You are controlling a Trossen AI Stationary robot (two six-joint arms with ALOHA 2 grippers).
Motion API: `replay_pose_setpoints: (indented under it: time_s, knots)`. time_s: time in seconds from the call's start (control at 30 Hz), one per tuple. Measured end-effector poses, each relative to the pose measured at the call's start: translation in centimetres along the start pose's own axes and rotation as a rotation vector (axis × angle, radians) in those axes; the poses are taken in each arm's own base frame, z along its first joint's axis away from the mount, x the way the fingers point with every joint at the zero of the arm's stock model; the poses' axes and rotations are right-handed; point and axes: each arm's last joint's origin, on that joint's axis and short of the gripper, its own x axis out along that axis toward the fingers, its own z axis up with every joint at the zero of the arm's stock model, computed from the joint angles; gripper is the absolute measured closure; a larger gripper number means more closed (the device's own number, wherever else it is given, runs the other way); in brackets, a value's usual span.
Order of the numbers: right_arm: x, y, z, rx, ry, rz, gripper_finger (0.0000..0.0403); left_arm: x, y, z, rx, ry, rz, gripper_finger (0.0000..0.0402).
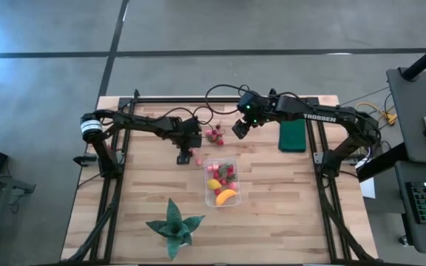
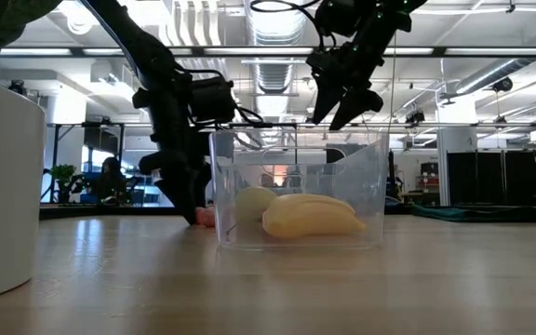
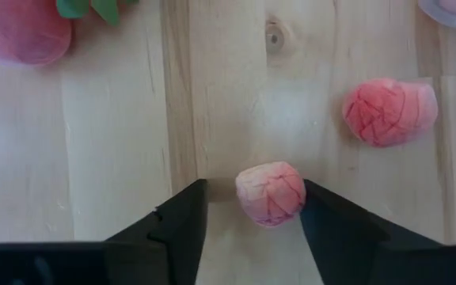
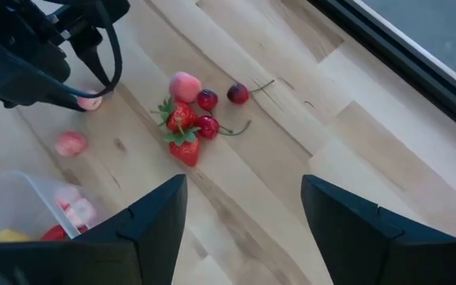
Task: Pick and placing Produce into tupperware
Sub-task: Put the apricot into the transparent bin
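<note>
Strawberry piece (image 3: 270, 193) set between left gripper (image 3: 253, 226) fingers; second piece (image 3: 388, 111) beside; tupperware (image 1: 221, 182) near.

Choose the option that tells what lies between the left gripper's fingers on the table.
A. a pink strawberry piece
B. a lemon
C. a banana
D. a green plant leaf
A: in the left wrist view the left gripper has its fingers either side of a pink strawberry piece on the wooden table; the banana lies in the tupperware.
</note>
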Motion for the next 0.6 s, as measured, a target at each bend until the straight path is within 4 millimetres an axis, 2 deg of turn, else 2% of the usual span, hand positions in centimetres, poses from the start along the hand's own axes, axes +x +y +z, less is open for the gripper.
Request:
replay_pose_setpoints:
  time_s: [0.23,0.33,0.47,0.6]
  knots:
    - [0.2,-0.1,-0.1,0.002,0.016,0.031,0.0163,0.0,0.0,0.0,0.0,-0.002,-0.003,0.025]
    - [1.5,-0.4,-0.1,0.013,0.053,0.083,0.0163,-0.1,0.0,0.0,-0.001,0.001,-0.004,0.0251]
    - [3.9,-1.0,-0.2,0.007,0.108,0.054,0.0163,-0.1,-0.1,-0.1,-0.002,0.005,-0.006,0.0254]
    - [4.8,-1.0,-0.4,-0.002,0.138,0.06,0.0163,-0.1,-0.1,-0.1,-0.003,0.006,-0.007,0.0278]
